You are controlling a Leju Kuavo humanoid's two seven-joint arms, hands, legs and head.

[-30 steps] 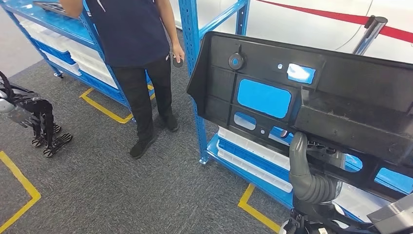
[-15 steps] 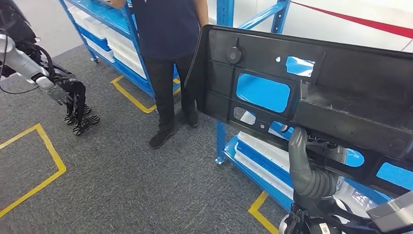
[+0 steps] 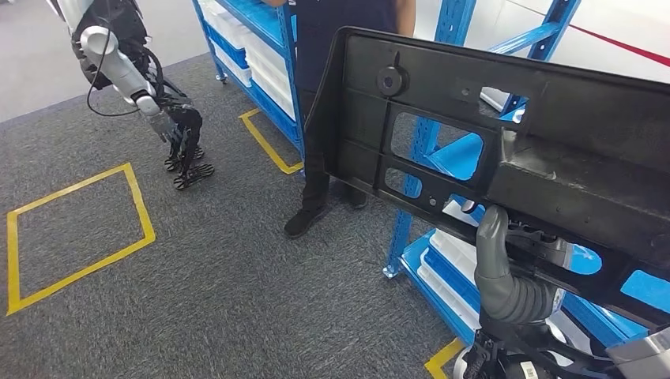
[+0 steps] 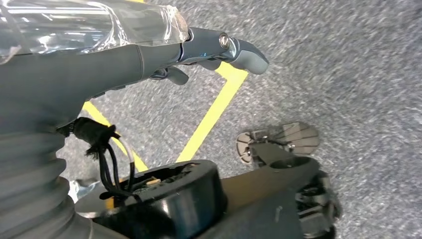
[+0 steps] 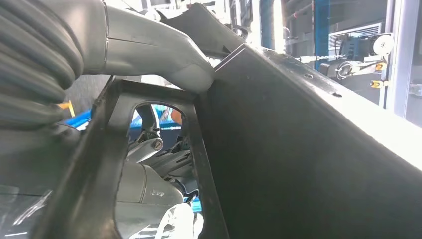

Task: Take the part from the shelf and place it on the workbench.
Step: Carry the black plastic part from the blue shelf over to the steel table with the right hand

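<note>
1. The black moulded panel (image 3: 506,150), the part for this task, fills the right half of the head view, clear of the blue shelving (image 3: 442,260) behind it, tilted, with blue showing through its cut-outs.
2. The right hand (image 3: 513,276) grips the panel's lower frame at lower right of the head view, thumb up against one rib; the right wrist view shows the thumb pressed on a panel edge.
3. The left hand (image 4: 219,50) hangs over grey carpet, fingers loosely apart, holding nothing.
4. A person (image 3: 332,118) stands at the shelf at top centre, just behind the panel's left corner. I judge that corner could strike them or the shelf post (image 3: 415,174) if the robot turns.
5. One hand low on a wide, long part looks risky: the panel may pivot or slip.
6. Another robot (image 3: 150,103) stands at upper left, beside yellow floor tape (image 3: 142,213).
7. No worktop is in sight, so the carry is far from finished.
</note>
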